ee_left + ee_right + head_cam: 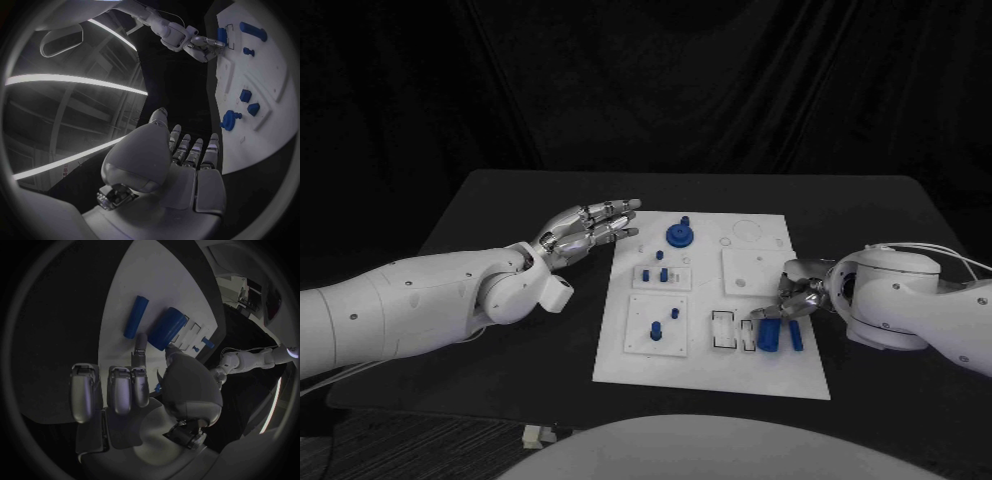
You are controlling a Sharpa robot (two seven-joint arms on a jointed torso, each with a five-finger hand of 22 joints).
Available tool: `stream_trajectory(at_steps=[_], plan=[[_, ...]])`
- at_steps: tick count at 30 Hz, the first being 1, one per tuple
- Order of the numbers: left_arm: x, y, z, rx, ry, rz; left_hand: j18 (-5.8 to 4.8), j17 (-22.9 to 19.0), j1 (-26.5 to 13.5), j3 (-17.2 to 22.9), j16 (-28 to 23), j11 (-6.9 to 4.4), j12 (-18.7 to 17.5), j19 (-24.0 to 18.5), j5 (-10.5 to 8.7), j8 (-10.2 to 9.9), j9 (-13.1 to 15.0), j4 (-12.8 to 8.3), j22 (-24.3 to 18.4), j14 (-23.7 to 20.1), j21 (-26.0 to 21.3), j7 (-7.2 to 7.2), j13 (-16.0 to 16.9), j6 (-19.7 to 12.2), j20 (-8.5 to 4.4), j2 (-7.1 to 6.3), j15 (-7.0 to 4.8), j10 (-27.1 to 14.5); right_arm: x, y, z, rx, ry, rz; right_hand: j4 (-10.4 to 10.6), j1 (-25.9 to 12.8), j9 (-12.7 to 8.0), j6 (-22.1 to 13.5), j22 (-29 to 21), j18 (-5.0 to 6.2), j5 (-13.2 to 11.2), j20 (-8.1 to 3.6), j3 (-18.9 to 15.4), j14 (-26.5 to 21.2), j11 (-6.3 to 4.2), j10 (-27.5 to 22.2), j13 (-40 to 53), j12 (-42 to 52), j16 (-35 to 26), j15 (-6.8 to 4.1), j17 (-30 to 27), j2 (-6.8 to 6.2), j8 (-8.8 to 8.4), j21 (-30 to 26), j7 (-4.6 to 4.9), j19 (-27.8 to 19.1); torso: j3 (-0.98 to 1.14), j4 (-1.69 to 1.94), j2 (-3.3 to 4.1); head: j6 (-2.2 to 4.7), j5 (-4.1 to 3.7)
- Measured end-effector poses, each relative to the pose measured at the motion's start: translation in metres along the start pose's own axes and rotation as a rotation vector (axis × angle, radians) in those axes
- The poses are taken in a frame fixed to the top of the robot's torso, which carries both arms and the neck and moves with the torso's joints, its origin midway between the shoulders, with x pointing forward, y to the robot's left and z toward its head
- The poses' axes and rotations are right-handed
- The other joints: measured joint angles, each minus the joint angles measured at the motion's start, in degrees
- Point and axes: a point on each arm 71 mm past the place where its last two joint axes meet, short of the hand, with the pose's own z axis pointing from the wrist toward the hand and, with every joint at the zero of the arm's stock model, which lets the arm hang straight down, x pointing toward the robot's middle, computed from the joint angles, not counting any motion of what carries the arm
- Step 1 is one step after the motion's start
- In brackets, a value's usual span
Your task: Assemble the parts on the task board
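Note:
The white task board (718, 360) lies in the middle of the table. On its right side near the front lie a thick blue cylinder (773, 336) and a slim blue bar (796, 336). My right hand (792, 296) hovers just behind them. In the right wrist view one finger (140, 342) reaches to the near end of the thick cylinder (167, 327), beside the slim bar (134, 316). The thumb lies at the cylinder's other side and the other fingers are curled; whether it grips is unclear. My left hand (590, 229) is held flat with fingers straight, left of the board's far corner, holding nothing.
A blue round knob (679, 235) stands at the board's far left. Small blue pegs (659, 273) and two more pegs (656, 330) stand on square plates on the left half. A black-outlined slot (721, 331) lies beside the cylinder. Black table surrounds the board.

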Motion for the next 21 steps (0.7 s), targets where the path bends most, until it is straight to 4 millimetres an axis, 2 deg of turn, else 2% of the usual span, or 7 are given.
stream_trajectory(at_steps=[2,9,14,19,21], plan=[[0.0000,0.0002,0.0000,-0.002,0.001,-0.001,0.00,0.0,0.2,0.0,0.0,0.00,0.0,0.0,0.21,0.0,0.0,0.0,0.0,0.0,0.0,0.00,0.0,0.0,0.00,0.21,0.00,0.0,0.0012,0.0006,0.0006,-0.001,0.002,0.002,0.1,1.0,0.4,-0.5,0.0,0.00,2.1,0.00,0.1,0.0,0.00,0.0,0.0,0.0,0.0,0.00,0.0,-0.02,-0.32,-0.3,0.07,0.0,0.00,0.00,0.00,0.00,0.02],[0.0004,0.0008,-0.0001,-0.008,0.004,-0.003,0.00,0.0,0.2,0.0,0.0,0.00,0.0,0.0,0.21,0.0,0.0,0.0,0.0,0.0,0.0,0.00,0.0,0.0,0.00,0.21,0.00,0.0,0.0024,0.0035,0.0022,-0.006,0.002,0.002,-0.1,3.5,1.6,-1.4,0.0,0.00,5.9,0.00,0.3,0.0,0.01,0.0,0.0,0.0,0.0,0.01,0.0,-0.40,-0.87,-0.7,0.19,0.0,-0.01,-0.01,0.00,0.00,0.13],[0.0007,0.0013,-0.0002,-0.012,0.006,-0.005,0.00,0.0,0.2,0.0,0.0,0.00,0.0,0.0,0.21,0.0,0.0,0.0,-0.1,0.0,0.0,0.21,0.0,-0.2,0.00,0.21,0.00,0.0,0.0029,0.0062,0.0029,-0.012,0.000,0.007,-0.8,5.8,3.2,-2.3,0.0,0.00,10.6,0.00,0.3,0.0,-0.11,0.1,0.0,0.0,0.0,0.23,0.0,-0.31,-0.87,-1.2,0.29,0.0,-0.01,0.00,0.00,0.00,0.11],[0.0009,0.0017,-0.0002,-0.015,0.008,-0.007,0.00,0.0,0.2,0.0,0.0,0.20,-0.3,0.0,0.21,0.0,0.0,0.0,-0.1,0.0,0.0,0.21,0.0,-0.2,0.00,0.21,0.42,-0.2,0.0037,0.0066,0.0033,-0.014,0.001,0.029,-0.9,6.3,4.3,-2.3,0.0,0.00,11.6,0.00,0.3,0.1,-0.37,0.0,0.0,0.0,0.0,0.34,0.0,-0.03,-0.99,-1.6,0.28,0.0,0.01,-0.01,0.00,0.00,0.25],[0.0011,0.0020,-0.0001,-0.016,0.009,-0.008,0.00,0.0,0.2,0.0,0.0,0.20,-0.3,0.0,0.21,0.0,0.0,0.0,-0.1,0.0,0.0,0.21,0.0,-0.2,0.00,0.21,0.41,-0.2,0.0040,0.0062,0.0036,-0.013,0.001,0.041,-0.9,6.3,4.9,-2.2,0.0,0.00,11.8,0.00,0.3,0.0,-0.38,0.0,0.0,0.0,0.0,0.26,0.0,-0.02,-0.44,-1.8,0.16,0.0,0.01,-0.01,-0.01,0.00,0.36]])
